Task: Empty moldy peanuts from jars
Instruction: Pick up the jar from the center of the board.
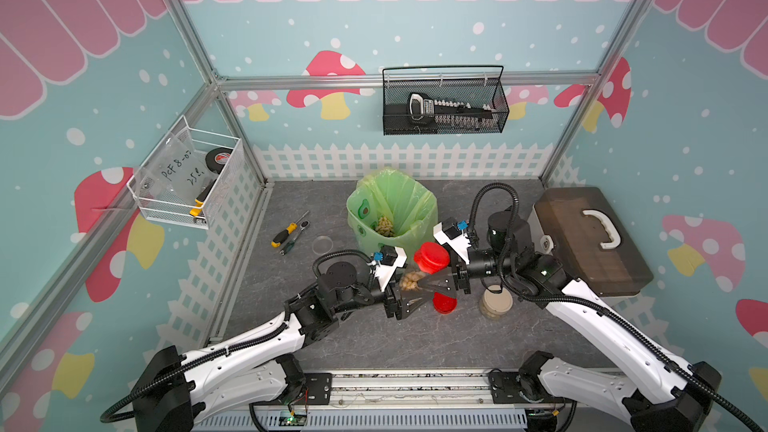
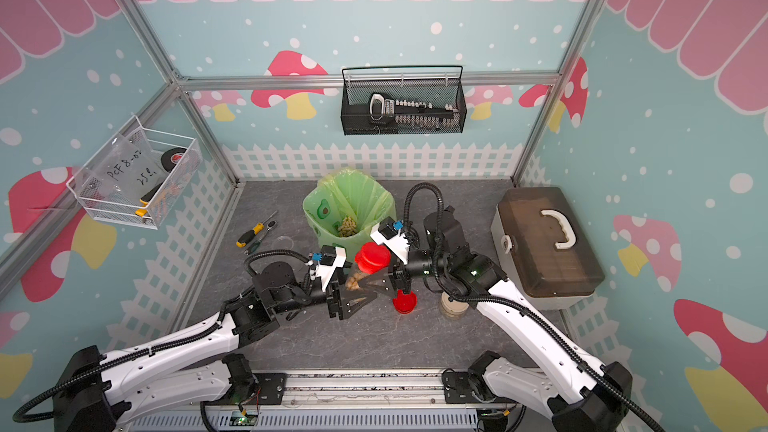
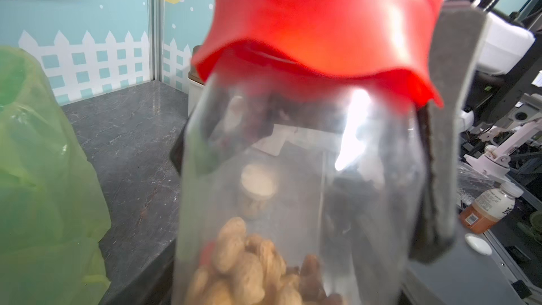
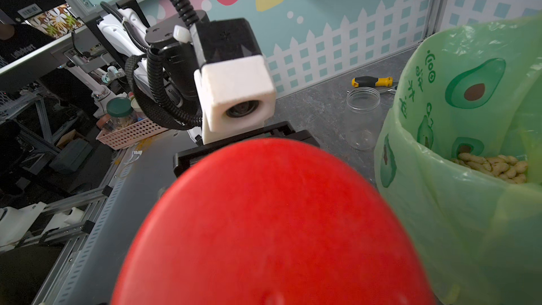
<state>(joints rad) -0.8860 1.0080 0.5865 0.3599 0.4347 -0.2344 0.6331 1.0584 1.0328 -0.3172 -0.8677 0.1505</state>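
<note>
A clear jar [image 1: 409,280] is held tilted above the table, a heap of moldy peanuts [image 3: 243,265] at its bottom. Its red lid [image 1: 431,257] is on and fills the right wrist view. My left gripper [image 1: 411,295] is closing on the jar's lower body. My right gripper [image 1: 432,280] is shut on the red lid, one grey pad [image 3: 451,142] lying along the lid and the jar's shoulder. A loose red lid [image 1: 444,305] lies on the table below. A squat jar with a beige lid [image 1: 496,305] stands to the right. An empty open jar [image 1: 322,244] stands to the left.
The bin with the green bag [image 1: 361,209] stands just behind the grippers, with peanuts [image 1: 384,226] inside. A brown toolbox [image 1: 590,238] fills the right side. A yellow-handled screwdriver [image 1: 284,234] and a wrench lie at the left, near the empty jar.
</note>
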